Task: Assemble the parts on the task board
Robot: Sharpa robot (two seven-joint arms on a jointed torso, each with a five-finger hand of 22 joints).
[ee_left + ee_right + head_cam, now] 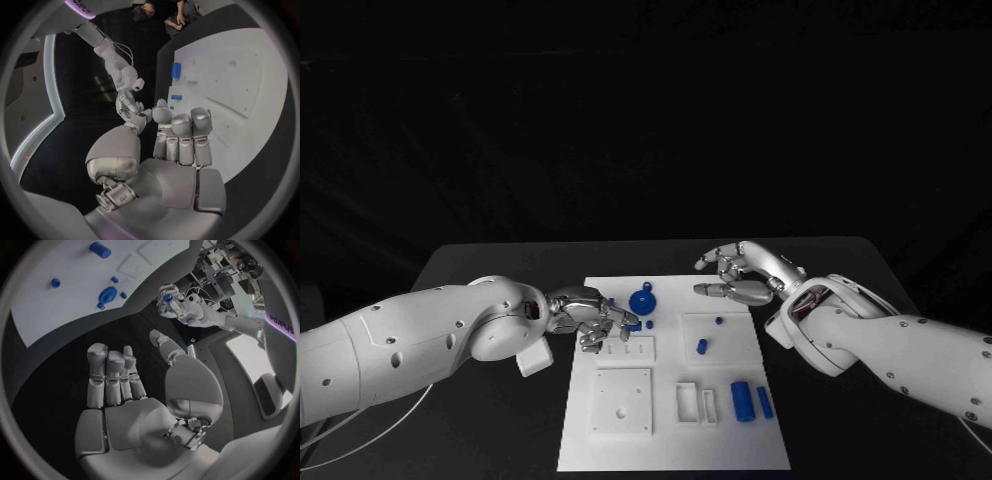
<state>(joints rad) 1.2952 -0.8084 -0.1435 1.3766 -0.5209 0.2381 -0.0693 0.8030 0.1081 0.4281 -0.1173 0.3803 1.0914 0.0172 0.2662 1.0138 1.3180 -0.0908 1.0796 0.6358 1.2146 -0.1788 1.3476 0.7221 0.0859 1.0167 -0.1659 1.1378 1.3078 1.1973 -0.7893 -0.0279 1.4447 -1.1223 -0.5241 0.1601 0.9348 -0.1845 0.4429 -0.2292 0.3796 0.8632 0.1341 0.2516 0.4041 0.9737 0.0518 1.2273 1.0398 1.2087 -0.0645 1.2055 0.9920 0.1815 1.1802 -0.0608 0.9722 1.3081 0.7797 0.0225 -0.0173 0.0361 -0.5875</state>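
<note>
Smooth white task board (625,440) carries glossy blue cylinders (743,400).

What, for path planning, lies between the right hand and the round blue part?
Nothing: bare task board separates right hand and round blue part, per head view.

Robotics lab: black table (502,262), dark backdrop

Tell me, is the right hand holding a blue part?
No, the right hand has bare fingers spread over the black table.
</note>
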